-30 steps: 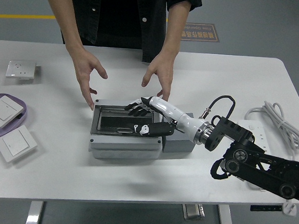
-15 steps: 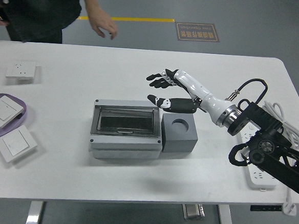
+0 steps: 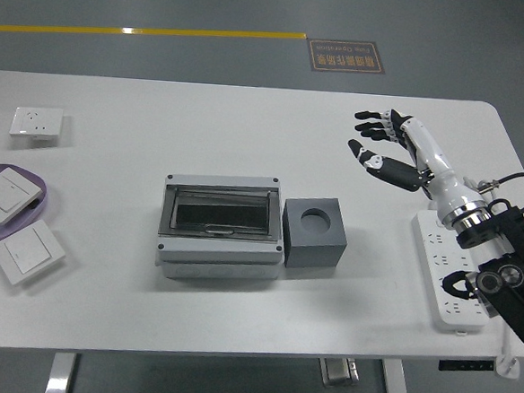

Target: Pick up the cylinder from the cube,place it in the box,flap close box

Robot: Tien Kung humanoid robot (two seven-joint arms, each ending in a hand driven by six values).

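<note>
A grey box [image 3: 220,222] with a dark transparent flap lid lying shut sits at the table's middle. Right beside it stands a dark grey cube [image 3: 314,232] with an empty round hole in its top. No cylinder shows. My right hand [image 3: 380,146] is raised over the table's right part, well right of the cube, fingers spread and holding nothing. My left arm is out of view.
A white power strip [image 3: 449,274] with a coiled cable lies at the right edge under my right arm. At the left are a white socket [image 3: 36,122], a purple plate [image 3: 39,201] with a switch on it, and another switch panel [image 3: 27,250].
My right hand has pulled back from the box, up and to the right, past the cube. The person's hands left the box and the person has gone from view. The box lid now lies shut.
</note>
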